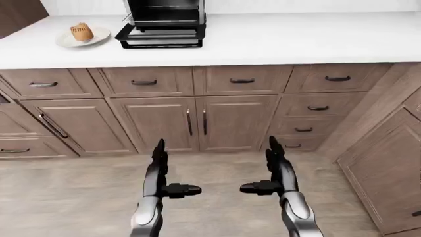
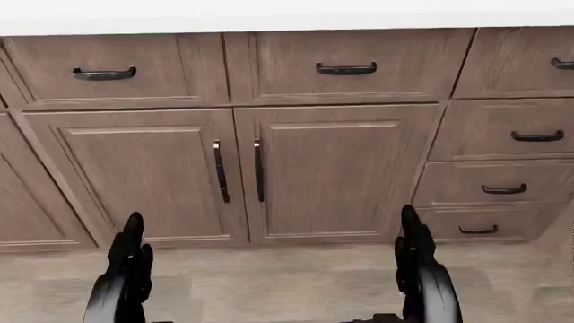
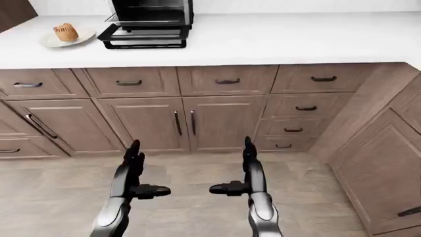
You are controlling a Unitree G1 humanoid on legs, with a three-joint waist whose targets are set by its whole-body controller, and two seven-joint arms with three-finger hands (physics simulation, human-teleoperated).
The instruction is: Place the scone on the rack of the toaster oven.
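Hands lowest in the eye views, over wood-look floor point(image 1: 65, 197). Left hand point(image 1: 160, 170) raised at lower left of centre, fingers straight up and spread from the thumb, which juts sideways toward the other hand; open, holding nothing. Right hand point(image 1: 275, 169) at lower right of centre, a mirror of the left: fingers upright, thumb pointing inward, open and empty. Well apart from each other, thumbs facing across the gap. In the head view only the dark fingertips and upper forearms at the bottom edge, left and right.

Above the hands, brown lower cabinets point(image 1: 230, 123): a pair of doors with two vertical dark handles side by side, a row of drawers with horizontal dark handles across the top, a stack of drawers to the right. More cabinet fronts angled in along the right edge of the eye views.

Higher still, white counter point(image 1: 296, 39) spanning the width. Toward upper left, toaster oven point(image 1: 164, 15), dark, cut off by the top edge, its door point(image 1: 161, 37) folded down flat onto the counter. Rack inside not clear enough to tell. Just left of the oven, white plate point(image 1: 82, 38) with scone point(image 1: 81, 31) sitting on it, apart from the oven and far from both hands.
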